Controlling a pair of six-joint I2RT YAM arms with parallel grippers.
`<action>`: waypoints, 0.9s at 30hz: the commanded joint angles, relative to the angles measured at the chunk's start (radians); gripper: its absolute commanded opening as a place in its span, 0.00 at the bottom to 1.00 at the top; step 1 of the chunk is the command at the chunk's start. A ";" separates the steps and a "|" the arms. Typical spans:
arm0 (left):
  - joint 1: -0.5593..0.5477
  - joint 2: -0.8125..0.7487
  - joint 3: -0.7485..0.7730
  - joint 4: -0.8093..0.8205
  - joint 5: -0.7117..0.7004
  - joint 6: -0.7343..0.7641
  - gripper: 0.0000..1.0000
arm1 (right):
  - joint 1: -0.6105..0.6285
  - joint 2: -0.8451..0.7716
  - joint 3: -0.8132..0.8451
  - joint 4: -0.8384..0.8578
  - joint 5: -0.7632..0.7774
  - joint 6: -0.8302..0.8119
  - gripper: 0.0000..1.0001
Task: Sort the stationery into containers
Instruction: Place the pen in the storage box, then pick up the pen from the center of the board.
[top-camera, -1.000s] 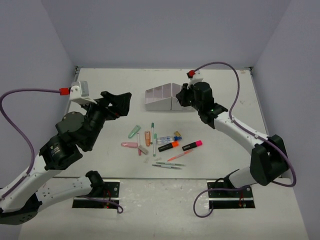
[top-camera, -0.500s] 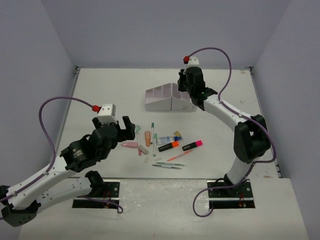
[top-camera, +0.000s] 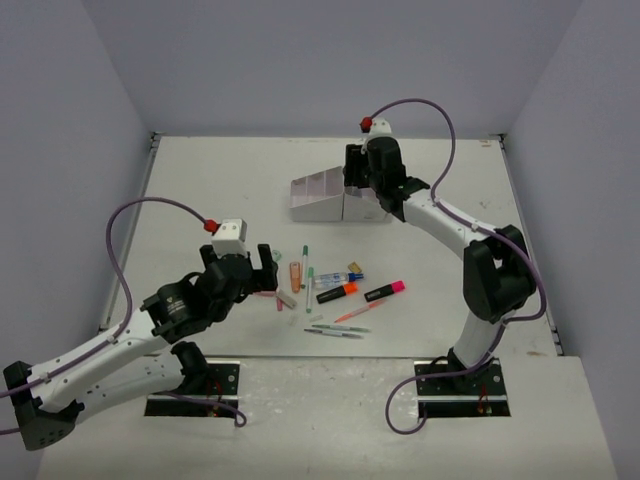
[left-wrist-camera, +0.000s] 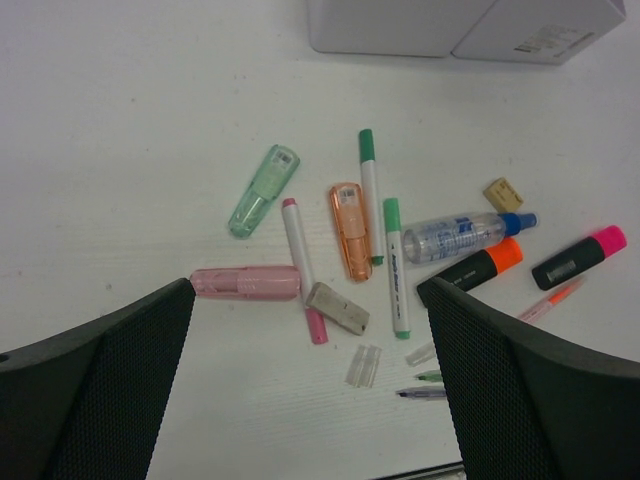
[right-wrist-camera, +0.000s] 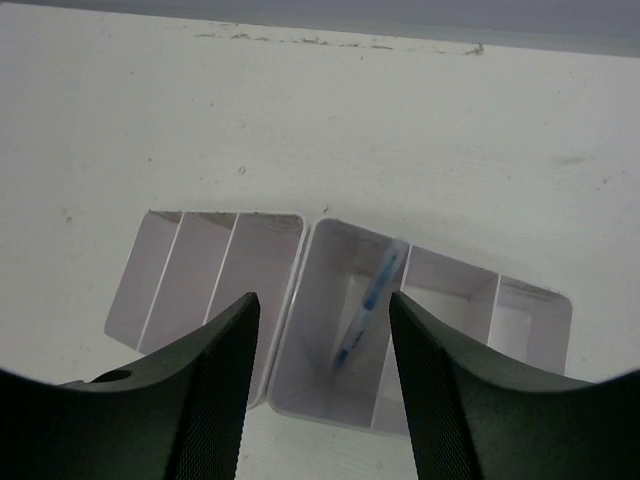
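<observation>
The stationery lies in a loose pile mid-table: a pink pen (left-wrist-camera: 303, 268), two green-capped pens (left-wrist-camera: 394, 265), an orange-ended black highlighter (left-wrist-camera: 480, 268), a pink-ended one (left-wrist-camera: 580, 257), and pink (left-wrist-camera: 245, 283), orange (left-wrist-camera: 351, 230) and green (left-wrist-camera: 263, 190) pieces. My left gripper (left-wrist-camera: 308, 295) hangs open high above the left side of the pile, holding nothing. The white containers (top-camera: 325, 197) stand behind it. My right gripper (right-wrist-camera: 322, 305) is open over the right box (right-wrist-camera: 310, 350), where a blue-white pen (right-wrist-camera: 365, 305) leans in a compartment.
A blue-white tube (left-wrist-camera: 465, 233), a grey eraser (left-wrist-camera: 337, 307), a tan block (left-wrist-camera: 503, 193), a clear cap (left-wrist-camera: 364, 366) and thin pens (top-camera: 336, 329) lie around the pile. The left box (right-wrist-camera: 200, 290) has narrow slots. Walls enclose the table's back and sides.
My right gripper moved over the containers and opened, and the blue-white pen now rests in the box. My left arm came almost straight down over the pile, still open.
</observation>
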 joint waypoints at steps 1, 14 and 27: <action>0.001 0.065 -0.029 0.115 0.048 -0.036 1.00 | 0.011 -0.143 -0.010 0.004 -0.003 0.004 0.57; 0.001 0.541 0.134 0.210 0.080 -0.071 0.61 | 0.106 -0.702 -0.294 -0.159 -0.008 0.096 0.43; -0.005 0.410 0.132 0.098 0.021 -0.134 0.83 | 0.352 -0.776 -0.440 -0.656 -0.233 -0.052 0.46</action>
